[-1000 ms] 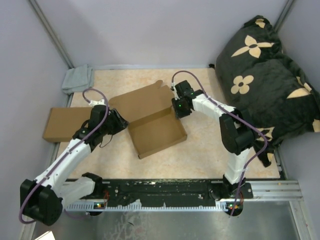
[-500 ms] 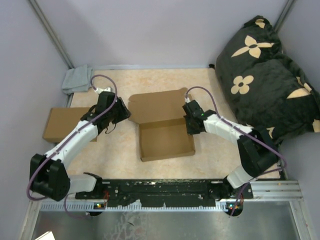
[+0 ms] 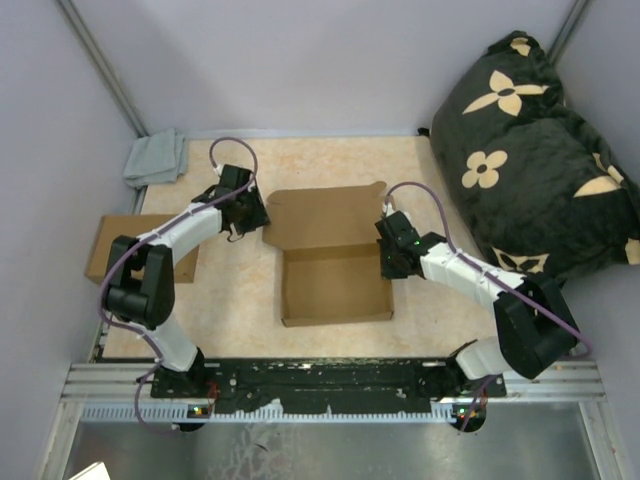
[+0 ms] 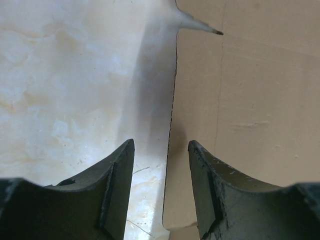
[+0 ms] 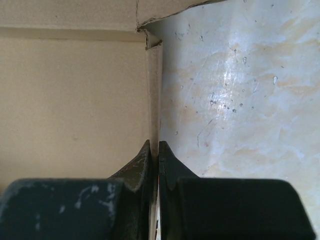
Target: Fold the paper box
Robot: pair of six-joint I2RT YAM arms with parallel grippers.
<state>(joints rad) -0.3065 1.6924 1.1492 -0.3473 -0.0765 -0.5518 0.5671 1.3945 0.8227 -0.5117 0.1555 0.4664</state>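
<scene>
the plain brown paper box (image 3: 335, 290) sits in the middle of the table (image 3: 230, 300). its shallow tray part is toward the bottom of the top view. its big lid flap (image 3: 325, 215) lies open behind it, toward the top.

the right gripper (image 3: 391, 262) is at the right wall of the tray. in the right wrist view its 2 fingers (image 5: 141, 166) are squeezed together, with the thin cardboard wall pinched between them. the inside of the box fills the left of that view and the shiny table fills the right.

the left gripper (image 3: 254, 212) is at the left edge of the lid flap. in the left wrist view its 2 fingers (image 4: 120, 185) stand apart and grip nothing. the flap's edge runs up the gap between them, with 1 finger over the table and 1 over the cardboard.

a flat cardboard box (image 3: 115, 245) lies at the left side of the table, partly under the left arm. a grey cloth (image 3: 157, 158) is in the upper left corner. a black cushion (image 3: 530, 140) with tan flowers is in the upper right.
</scene>
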